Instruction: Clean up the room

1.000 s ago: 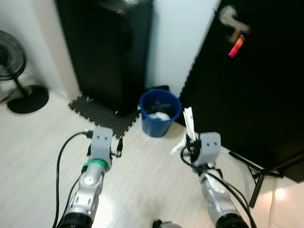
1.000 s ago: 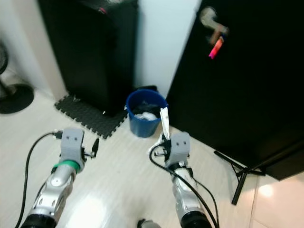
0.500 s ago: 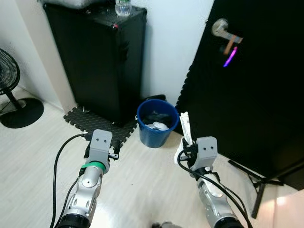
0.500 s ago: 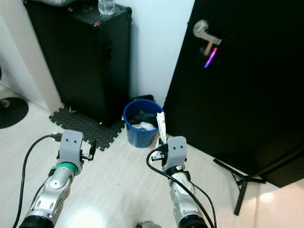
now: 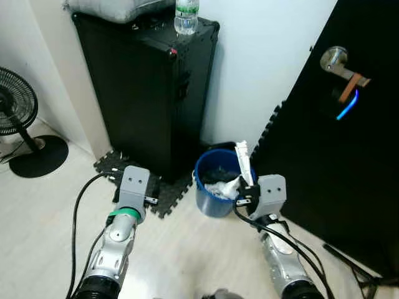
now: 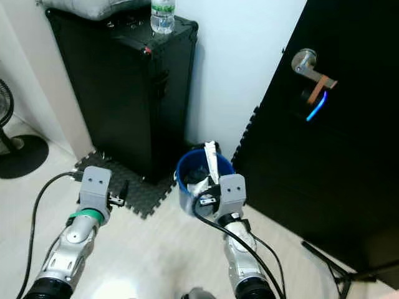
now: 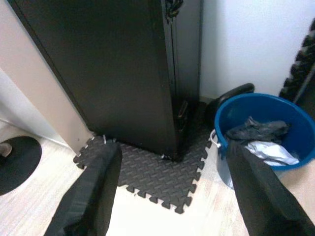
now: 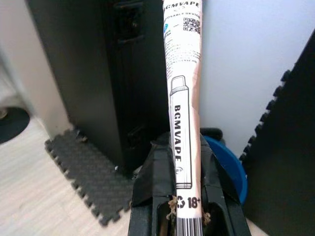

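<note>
A blue bin (image 5: pixel 211 198) with crumpled trash inside stands on the floor by the white wall, also seen in the left wrist view (image 7: pixel 290 105). My right gripper (image 8: pixel 184 164) is shut on a long white vape box (image 8: pixel 182 88), held upright. In the head view the box (image 5: pixel 244 161) stands in front of the bin's right rim, at about rim height. My left gripper (image 7: pixel 172 194) is open with nothing between its fingers, held low to the left of the bin and over the foam mat (image 7: pixel 162 177).
A tall black case (image 5: pixel 149 87) with a water bottle (image 5: pixel 186 15) and a grey cushion (image 5: pixel 112 7) on top stands left of the bin. A black door (image 5: pixel 355 168) with a handle (image 5: pixel 336 62) is on the right. A fan (image 5: pixel 19 118) stands far left.
The whole view has shifted: the camera has come closer to the bin, which now sits right before my right gripper. The box stays in the same grip, and the left gripper stays open.
</note>
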Tool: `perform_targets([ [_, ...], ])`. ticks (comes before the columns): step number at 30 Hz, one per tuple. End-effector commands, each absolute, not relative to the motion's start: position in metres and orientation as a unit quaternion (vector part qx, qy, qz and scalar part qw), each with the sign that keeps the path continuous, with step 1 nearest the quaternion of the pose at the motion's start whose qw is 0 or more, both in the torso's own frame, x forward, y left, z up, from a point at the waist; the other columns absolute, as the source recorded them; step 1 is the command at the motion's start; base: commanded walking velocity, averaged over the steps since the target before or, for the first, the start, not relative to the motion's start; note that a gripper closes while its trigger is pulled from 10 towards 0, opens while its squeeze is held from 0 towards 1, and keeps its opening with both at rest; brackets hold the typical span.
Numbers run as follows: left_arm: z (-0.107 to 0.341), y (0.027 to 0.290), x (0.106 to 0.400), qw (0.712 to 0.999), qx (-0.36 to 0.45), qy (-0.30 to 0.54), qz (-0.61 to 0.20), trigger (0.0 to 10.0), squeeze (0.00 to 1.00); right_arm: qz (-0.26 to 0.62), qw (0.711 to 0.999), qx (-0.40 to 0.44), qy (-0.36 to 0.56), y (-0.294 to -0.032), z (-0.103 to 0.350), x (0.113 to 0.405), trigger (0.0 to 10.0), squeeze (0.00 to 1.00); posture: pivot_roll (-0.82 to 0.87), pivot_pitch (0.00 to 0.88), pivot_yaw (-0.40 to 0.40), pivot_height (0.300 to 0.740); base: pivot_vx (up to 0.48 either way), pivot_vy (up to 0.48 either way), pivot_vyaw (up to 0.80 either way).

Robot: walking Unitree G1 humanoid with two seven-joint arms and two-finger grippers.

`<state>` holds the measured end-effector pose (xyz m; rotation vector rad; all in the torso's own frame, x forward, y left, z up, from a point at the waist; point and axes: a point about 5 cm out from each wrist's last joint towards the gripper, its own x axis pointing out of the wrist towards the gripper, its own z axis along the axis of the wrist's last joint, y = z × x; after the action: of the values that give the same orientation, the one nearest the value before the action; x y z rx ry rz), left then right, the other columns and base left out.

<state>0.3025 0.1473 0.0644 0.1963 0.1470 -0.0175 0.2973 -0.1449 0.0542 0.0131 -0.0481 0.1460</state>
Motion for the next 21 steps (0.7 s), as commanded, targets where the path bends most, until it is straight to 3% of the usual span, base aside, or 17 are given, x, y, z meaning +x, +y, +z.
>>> perform_targets([
  [1,0.0587,0.147,0.2996,0.991,0.101,0.085,-0.012,10.0,0.0,0.067,0.998,0.005,-0.012,-0.1479,0.0488,0.2942,10.0,0.0,0.05,0.052,-0.001,0.736,0.454,0.0,0.0],
  [17,0.0582,0.1479,0.2994,0.991,0.102,0.085,-0.012,10.0,0.0,0.055,0.998,0.004,-0.009,-0.1514,0.0486,0.2946,10.0,0.0,0.05,0.054,0.001,0.736,0.454,0.0,0.0],
  [21,0.0582,0.1478,0.2995,0.991,0.102,0.085,-0.012,10.0,0.0,0.051,0.999,0.011,-0.008,-0.1524,0.0483,0.2949,10.0,0.0,0.05,0.054,0.002,0.736,0.455,0.0,-0.8],
])
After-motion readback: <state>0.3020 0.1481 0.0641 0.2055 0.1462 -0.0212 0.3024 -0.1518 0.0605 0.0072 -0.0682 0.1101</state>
